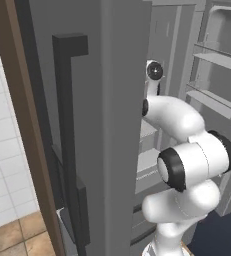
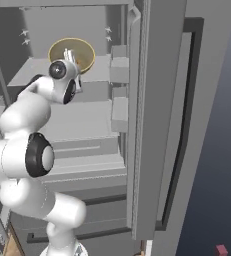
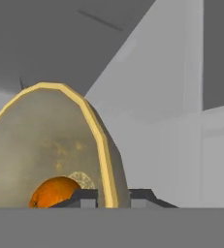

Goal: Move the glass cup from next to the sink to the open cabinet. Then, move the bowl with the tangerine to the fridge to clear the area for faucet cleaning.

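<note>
Bowl, round, tan with a yellow rim, was held tilted in the gripper above the upper grey shelf of the open grey fridge in the right base view, with the white arm reaching to it. Left base view: the arm extended past the grey fridge door into the interior. Hand view: the gripper was nearly closed, its two dark fingertips pinching the bowl's yellow rim, with the orange tangerine inside the bowl.

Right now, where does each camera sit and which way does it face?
Left base view: behind-left of the arm, facing the fridge door.
Right base view: behind-right, facing the fridge shelves and bowl; arm rises lower left.
Hand view: along the gripper clamping the bowl's rim, tangerine inside.
Right base and hand views share the bowl.
</note>
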